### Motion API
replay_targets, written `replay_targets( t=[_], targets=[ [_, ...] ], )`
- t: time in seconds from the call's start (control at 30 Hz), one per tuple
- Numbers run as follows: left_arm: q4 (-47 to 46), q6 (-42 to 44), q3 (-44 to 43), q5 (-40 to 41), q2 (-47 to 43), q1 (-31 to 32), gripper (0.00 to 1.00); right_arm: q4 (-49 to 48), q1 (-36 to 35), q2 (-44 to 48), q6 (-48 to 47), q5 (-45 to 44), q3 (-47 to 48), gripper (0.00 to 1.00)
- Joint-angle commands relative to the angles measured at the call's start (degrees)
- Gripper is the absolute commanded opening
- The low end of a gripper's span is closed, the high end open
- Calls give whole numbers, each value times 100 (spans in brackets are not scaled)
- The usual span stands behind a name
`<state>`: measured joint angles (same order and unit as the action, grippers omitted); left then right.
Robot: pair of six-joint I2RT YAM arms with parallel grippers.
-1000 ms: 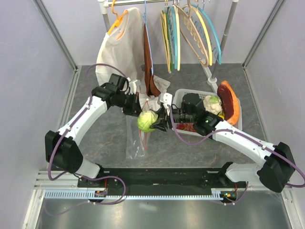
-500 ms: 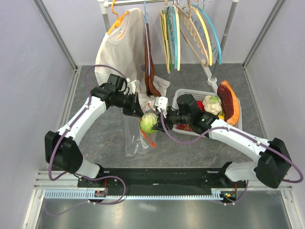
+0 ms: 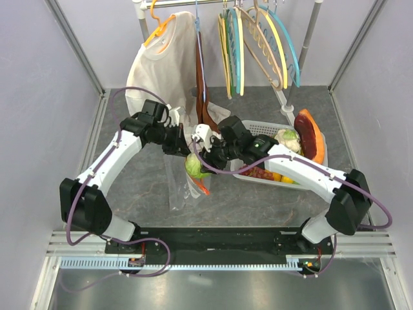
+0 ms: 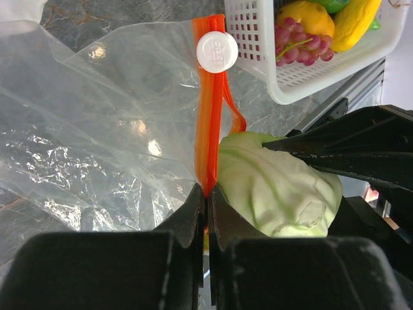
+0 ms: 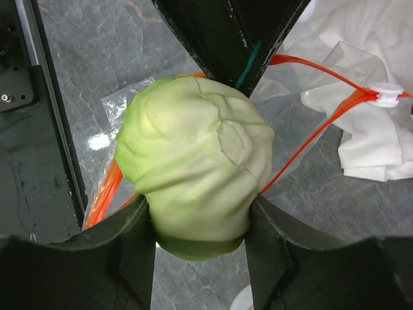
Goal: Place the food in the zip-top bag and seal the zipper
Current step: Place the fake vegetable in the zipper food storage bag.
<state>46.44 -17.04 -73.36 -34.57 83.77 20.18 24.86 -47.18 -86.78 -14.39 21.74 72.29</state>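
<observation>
The clear zip-top bag (image 3: pixel 179 187) hangs over the grey table, with its orange-red zipper (image 4: pixel 208 110) and white slider (image 4: pixel 217 50). It also shows in the left wrist view (image 4: pixel 97 129). My left gripper (image 4: pixel 207 197) is shut on the zipper strip and holds the mouth up. My right gripper (image 5: pixel 197 219) grips a pale green cabbage (image 5: pixel 193 161) and holds it at the bag's open mouth; the cabbage also shows from above (image 3: pixel 195 166). The zipper loops round the cabbage (image 5: pixel 310 142). More food lies in the white basket (image 3: pixel 258 174).
The basket at right holds grapes (image 4: pixel 300 46), a yellow fruit (image 4: pixel 358 22), a cauliflower (image 3: pixel 288 137) and a large orange-red piece (image 3: pixel 310 137). A white garment (image 3: pixel 158 68) and several coloured hangers (image 3: pixel 258 42) hang on the rack behind. White cloth (image 5: pixel 381 139) lies by the bag.
My right gripper has carried the cabbage left and down to the bag's mouth. The right arm has swung leftward over the basket. The left gripper keeps its hold on the zipper.
</observation>
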Motion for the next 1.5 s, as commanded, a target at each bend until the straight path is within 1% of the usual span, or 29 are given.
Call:
replay_targets(
  t=[0.0, 0.2, 0.4, 0.47, 0.5, 0.57, 0.67, 0.7, 0.73, 0.8, 0.83, 0.87, 0.9, 0.97, 1.07, 1.1, 1.2, 1.37, 1.4, 1.47],
  targets=[
    [-231, -186, -117, -1228, -466, 152, 2, 1064, -63, -576, 296, -750, 303, 31],
    [-337, -291, -73, -1193, -668, 144, 2, 1231, -55, -568, 1024, -1162, 373, 31],
    [-354, -300, -99, -1166, -809, 152, 2, 1363, -55, -515, 947, -1567, 461, 32],
    [-354, -335, -47, -1219, -844, 161, 2, 1372, -46, -533, 1052, -1576, 531, 33],
    [-363, -370, -20, -1219, -862, 179, 2, 1363, -46, -550, 1122, -1419, 662, 33],
    [-494, -397, 102, -1184, -932, 223, 2, 1337, -37, -629, 1473, -1322, 847, 35],
    [-670, -520, 226, -1228, -994, 223, 2, 1302, -37, -752, 1895, -691, 1374, 45],
    [-680, -546, 217, -1219, -994, 223, 2, 1241, -37, -726, 1931, -514, 1532, 57],
    [-688, -546, 208, -1210, -976, 205, 2, 1179, -37, -622, 1949, -208, 1560, 66],
    [-688, -572, 191, -1228, -994, 170, 2, 855, -37, -446, 1923, -48, 1420, 83],
    [-688, -581, 182, -1254, -1003, 109, 2, 767, -37, -236, 1879, 32, 1358, 86],
    [-697, -581, 182, -1298, -994, 82, 2, 653, -28, -156, 1818, 128, 1288, 93],
    [-697, -581, 182, -1394, -1011, 47, 2, 634, -37, -85, 1730, 173, 1166, 96],
    [-723, -573, 208, -1517, -1003, -111, 2, 748, -37, 91, 1572, 417, 990, 98],
    [-785, -424, 261, -1860, -994, -313, 2, 845, -37, 381, 1203, 577, 813, 98],
    [-785, -380, 261, -1974, -1011, -340, 2, 845, -37, 564, 1019, 586, 700, 98],
    [-794, -125, 279, -2298, -1055, -393, 2, 871, -37, 785, 1000, 490, 690, 98],
    [-706, -133, 129, -1721, -1170, -358, 2, 924, 51, 1154, 1219, 472, 699, 98],
    [-671, -142, 147, -1416, -1178, -349, 2, 941, 94, 1224, 1298, 428, 690, 97],
    [-645, -142, 278, -1281, -1178, -340, 2, 1073, 427, 1295, 1430, 463, 480, 94]
  ],
)
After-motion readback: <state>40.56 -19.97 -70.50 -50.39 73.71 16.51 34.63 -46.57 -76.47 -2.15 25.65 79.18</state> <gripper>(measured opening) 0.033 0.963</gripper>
